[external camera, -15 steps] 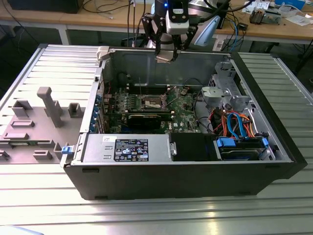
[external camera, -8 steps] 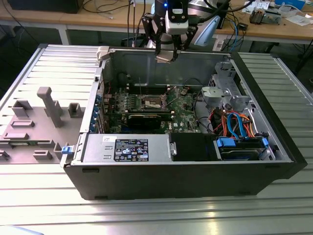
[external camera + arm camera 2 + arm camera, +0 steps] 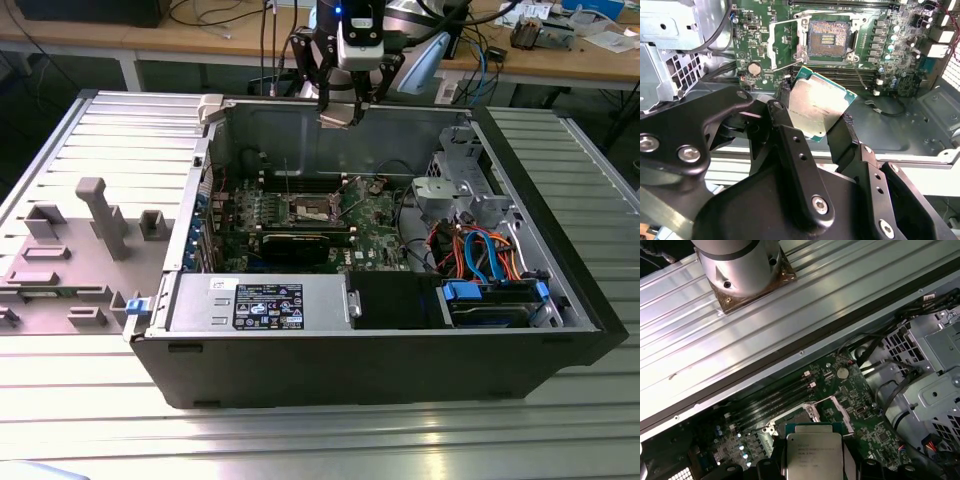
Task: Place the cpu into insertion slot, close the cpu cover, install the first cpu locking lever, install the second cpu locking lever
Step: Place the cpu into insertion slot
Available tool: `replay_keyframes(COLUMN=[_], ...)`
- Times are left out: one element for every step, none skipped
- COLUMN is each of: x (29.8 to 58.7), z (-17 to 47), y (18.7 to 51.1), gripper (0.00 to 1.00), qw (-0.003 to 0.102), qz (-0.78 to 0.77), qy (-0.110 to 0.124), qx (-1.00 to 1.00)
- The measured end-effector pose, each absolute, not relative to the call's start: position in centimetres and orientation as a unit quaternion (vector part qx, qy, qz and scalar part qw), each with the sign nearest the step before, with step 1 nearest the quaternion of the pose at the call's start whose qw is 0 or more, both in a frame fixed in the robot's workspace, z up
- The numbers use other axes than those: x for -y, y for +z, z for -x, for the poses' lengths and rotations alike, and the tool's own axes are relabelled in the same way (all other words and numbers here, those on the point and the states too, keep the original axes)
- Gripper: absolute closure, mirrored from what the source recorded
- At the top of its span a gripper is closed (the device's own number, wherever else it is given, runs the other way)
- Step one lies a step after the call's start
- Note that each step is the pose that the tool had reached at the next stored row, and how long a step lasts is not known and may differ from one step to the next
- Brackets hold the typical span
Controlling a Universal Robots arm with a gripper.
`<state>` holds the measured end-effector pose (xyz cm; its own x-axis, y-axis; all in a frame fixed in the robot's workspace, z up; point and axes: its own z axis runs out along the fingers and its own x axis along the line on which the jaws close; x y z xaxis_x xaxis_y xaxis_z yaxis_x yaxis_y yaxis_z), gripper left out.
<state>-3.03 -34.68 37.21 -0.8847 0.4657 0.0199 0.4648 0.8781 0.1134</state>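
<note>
My gripper [image 3: 338, 112] hangs high over the back wall of the open computer case [image 3: 400, 370], shut on the cpu [image 3: 338, 119]. In both wrist views the cpu [image 3: 817, 105] [image 3: 812, 452] is a flat silver-grey square with a green edge, clamped between two black fingers [image 3: 785, 100]. It is held tilted, well above the green motherboard [image 3: 890, 55]. The insertion slot [image 3: 829, 39] lies bare with its dark golden contact field showing. The cpu cover [image 3: 782, 42] is swung open beside it. In the exterior view the insertion slot [image 3: 310, 208] sits mid-board, below and forward of the gripper.
A power supply [image 3: 270, 300] with a label fills the case's front. A silvery drive cage [image 3: 450, 195] and coloured cables [image 3: 480, 250] crowd the exterior view's right. A long black card [image 3: 300, 243] lies in front of the socket. Grey fixtures [image 3: 100, 215] stand outside, at the exterior view's left.
</note>
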Motion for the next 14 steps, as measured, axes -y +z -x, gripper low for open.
replay_keyframes(x=[34.68, 34.68, 34.68, 34.68, 34.68, 34.68, 34.68, 34.68, 34.68, 34.68, 34.68, 34.68, 34.68, 34.68], z=[3.03, 3.03, 3.03, 3.04, 3.04, 3.04, 3.04, 3.04, 3.04, 3.04, 3.05, 3.05, 3.05, 3.05], y=[37.21, 37.21, 37.2, 37.2, 37.2, 37.2, 37.2, 37.2, 37.19, 37.19, 37.19, 37.19, 37.19, 37.18], gripper=[0.45, 0.45, 0.45, 0.45, 0.45, 0.45, 0.45, 0.45, 0.45, 0.45, 0.45, 0.45, 0.45, 0.45], qw=[0.004, 0.004, 0.004, 0.004, 0.004, 0.004, 0.004, 0.005, 0.005, 0.005, 0.005, 0.005, 0.005, 0.005], qz=[-0.241, -0.243, -0.245, -0.245, -0.246, -0.248, -0.248, -0.249, -0.25, -0.251, -0.252, -0.254, -0.254, -0.256], qy=[0.058, 0.058, 0.058, 0.058, 0.058, 0.058, 0.058, 0.058, 0.058, 0.058, 0.058, 0.058, 0.057, 0.058], qx=[-0.969, -0.968, -0.968, -0.968, -0.968, -0.967, -0.967, -0.967, -0.966, -0.966, -0.966, -0.966, -0.965, -0.965])
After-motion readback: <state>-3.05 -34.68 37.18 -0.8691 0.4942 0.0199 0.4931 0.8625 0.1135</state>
